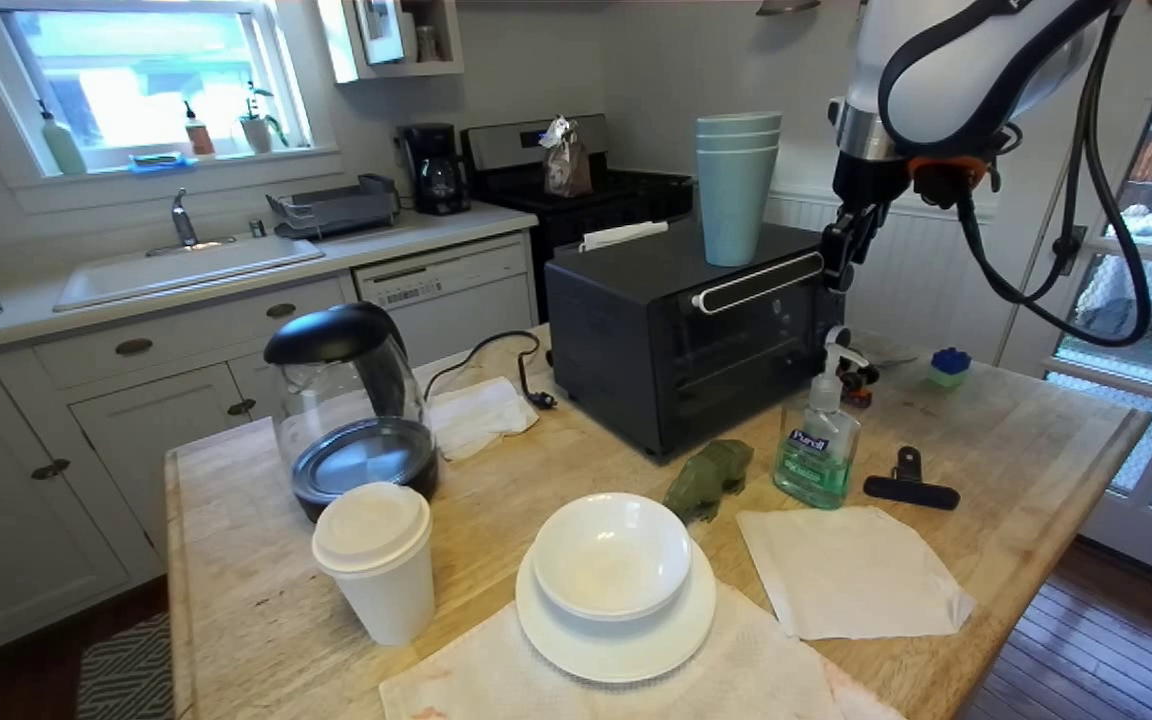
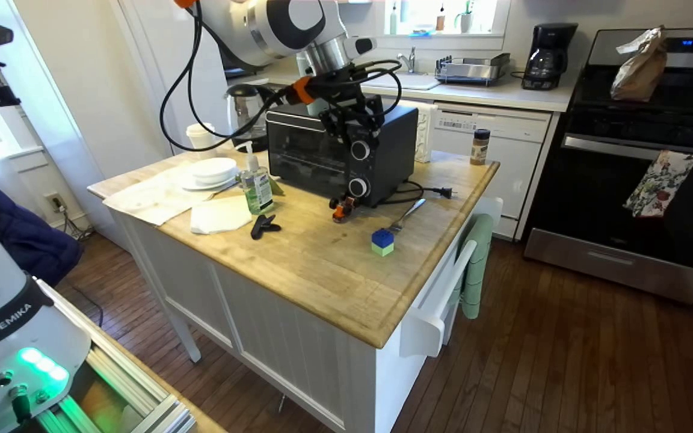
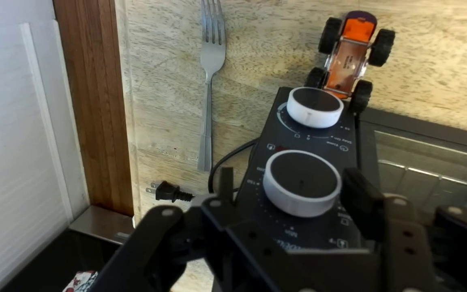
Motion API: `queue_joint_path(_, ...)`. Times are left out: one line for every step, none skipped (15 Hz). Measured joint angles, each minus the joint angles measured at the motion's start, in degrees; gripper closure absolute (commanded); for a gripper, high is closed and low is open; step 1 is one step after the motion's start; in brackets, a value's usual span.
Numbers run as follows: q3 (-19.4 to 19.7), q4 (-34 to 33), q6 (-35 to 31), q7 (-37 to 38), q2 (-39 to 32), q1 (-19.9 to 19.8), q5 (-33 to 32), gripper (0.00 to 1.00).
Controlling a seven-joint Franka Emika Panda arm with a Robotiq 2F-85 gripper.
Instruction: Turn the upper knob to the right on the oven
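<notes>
Item under inspection: the upper knob [image 3: 301, 178], set on the control panel [image 3: 322, 140] of a dark countertop oven [image 1: 601, 350], which stands on a wooden table [image 2: 310, 258]. The knob has a black face and a pale rim; the print around it reads upside down in my wrist view.

My gripper [image 3: 292, 184] is positioned at this knob with its fingers [image 3: 363, 202] spread well apart, one to either side of the knob in the wrist view. A gap shows on the left of that view; on the right, finger and knob edge meet in the picture, and I cannot determine contact. I find no grip on the knob. In an exterior view the knob shows just below my gripper.

The lower knob [image 3: 314, 109] is of the same pattern. An orange toy truck [image 3: 347, 61] with black wheels sits just beside the panel's lower end. A metal fork [image 3: 207, 97] lies on the table, the plug [image 3: 168, 191] near its handle.

In an exterior view, a stack of pale blue cups [image 1: 736, 200] stands upright on the oven. Before its door are a sanitizer bottle [image 1: 816, 460], a black clip [image 1: 911, 490] and a white bowl [image 1: 613, 550] on a plate [image 1: 626, 648].
</notes>
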State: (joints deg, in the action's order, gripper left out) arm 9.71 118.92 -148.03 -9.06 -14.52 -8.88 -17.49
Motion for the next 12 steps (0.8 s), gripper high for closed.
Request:
queue_joint_path(0.0, 0.0, 0.06, 0.0, -0.08, 0.0, 0.19, 0.32)
queue_joint_path(0.0, 0.0, 0.17, 0.0, -0.13, 0.0, 0.25, 0.31)
queue_joint_path(-0.02, 0.0, 0.4, 0.07, -0.2, 0.04, 0.26, 0.31)
queue_joint_path(-0.04, 0.0, 0.59, 0.11, -0.26, 0.08, 0.26, 0.3)
queue_joint_path(-0.07, 0.0, 0.85, 0.19, -0.3, 0.13, 0.26, 0.32)
queue_joint_path(-0.1, -0.02, 1.19, 0.45, -0.32, 0.17, 0.26, 0.32)
queue_joint_path(-0.1, -0.11, 1.6, 0.67, -0.32, 0.18, 0.26, 0.39)
queue_joint_path(-0.11, -0.22, 2.06, 0.83, -0.33, 0.21, 0.26, 0.53)
queue_joint_path(-0.15, -0.36, 2.44, 0.91, -0.33, 0.22, 0.26, 0.66)
queue_joint_path(-0.21, -0.48, 2.68, 1.09, -0.35, 0.25, 0.26, 0.72)
queue_joint_path(-0.26, -0.57, 2.75, 1.29, -0.38, 0.3, 0.26, 0.78)
queue_joint_path(-0.26, -0.64, 2.92, 1.64, -0.39, 0.31, 0.26, 0.78)
